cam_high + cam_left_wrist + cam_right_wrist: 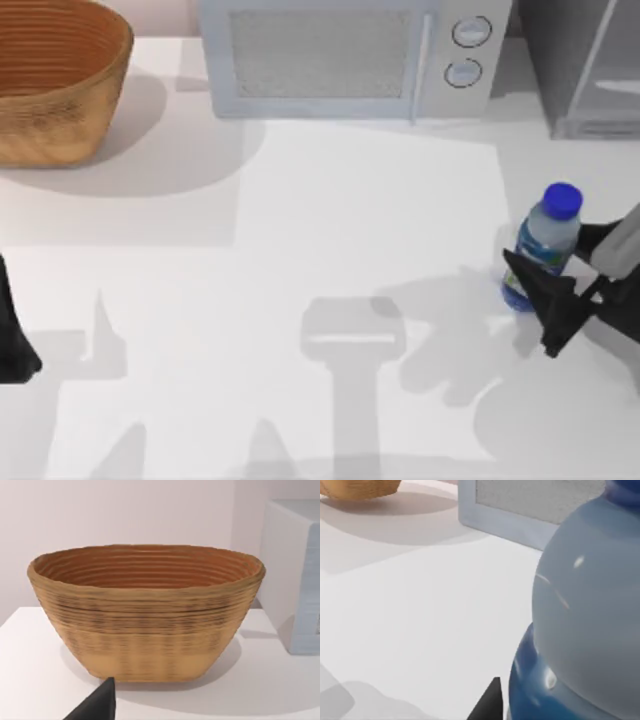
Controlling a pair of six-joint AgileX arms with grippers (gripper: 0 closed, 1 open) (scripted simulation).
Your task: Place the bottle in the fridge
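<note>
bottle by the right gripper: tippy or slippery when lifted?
The bottle stands tall and narrow, so a sideways nudge would probably tip it. Its glossy clear wall looks slick and thin, likely flexing under squeeze. The right gripper sits at the label.

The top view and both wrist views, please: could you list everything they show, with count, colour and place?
bottle: one, clear with blue cap and blue, green and white label, upright at the table's right side.
fridge: one, dark grey with pale silver frame, back right corner.
microwave: one, light grey with two round knobs, back centre.
basket: one, woven brown, back left corner.
table: one, white, under everything.
left gripper: one, black, parked at the table's left edge, facing the basket.
right gripper: one, black, at the bottle's lower body, fingers either side of it.
</note>
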